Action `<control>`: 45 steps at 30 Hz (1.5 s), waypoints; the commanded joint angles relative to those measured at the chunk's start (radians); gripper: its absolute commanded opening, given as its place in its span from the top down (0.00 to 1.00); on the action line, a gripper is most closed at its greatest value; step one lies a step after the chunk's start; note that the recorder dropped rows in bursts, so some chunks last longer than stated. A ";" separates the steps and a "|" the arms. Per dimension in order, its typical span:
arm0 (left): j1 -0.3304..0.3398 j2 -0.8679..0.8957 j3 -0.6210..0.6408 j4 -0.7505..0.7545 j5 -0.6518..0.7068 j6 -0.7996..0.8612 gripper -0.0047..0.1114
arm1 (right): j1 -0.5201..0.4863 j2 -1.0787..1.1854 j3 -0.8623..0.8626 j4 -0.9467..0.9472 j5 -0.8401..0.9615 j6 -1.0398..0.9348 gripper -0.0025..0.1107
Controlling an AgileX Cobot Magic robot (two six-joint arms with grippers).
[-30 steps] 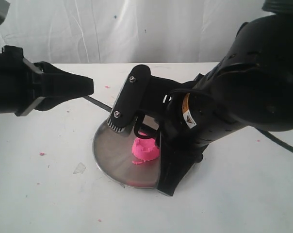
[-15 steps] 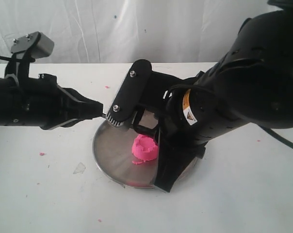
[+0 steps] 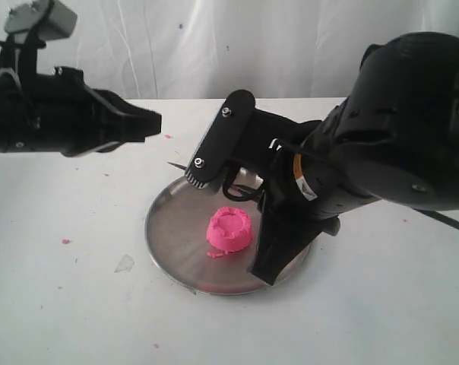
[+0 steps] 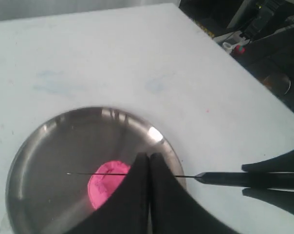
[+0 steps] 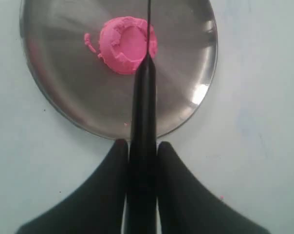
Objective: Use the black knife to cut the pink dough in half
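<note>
The pink dough (image 3: 229,230) is a round puck with a dented top and a small broken-off piece beside it, lying on the steel plate (image 3: 169,228). My right gripper (image 5: 142,145) is shut on the handle of the black knife (image 5: 143,107). The thin blade (image 4: 113,173) hangs level above the dough (image 4: 104,184), and its tip (image 3: 173,163) stays over the plate. My left gripper (image 3: 155,122) is shut and empty, raised up and to the left of the plate. In the left wrist view its fingertips (image 4: 142,161) cover part of the blade. In the right wrist view the blade crosses over the dough (image 5: 125,44).
Pink crumbs (image 3: 65,241) and a clear scrap (image 3: 124,263) lie on the white table left of the plate. A black cable (image 3: 442,226) runs off at the right. The table's edge (image 4: 244,68) borders dark clutter. A white curtain hangs behind.
The left gripper dipped toward the plate's far rim, then rose up and away. The right arm shifted right with the knife, uncovering more of the dough.
</note>
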 commanded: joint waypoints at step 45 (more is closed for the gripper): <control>-0.001 0.227 0.041 -0.009 -0.093 0.103 0.61 | -0.199 0.222 0.094 0.026 -0.298 0.107 0.98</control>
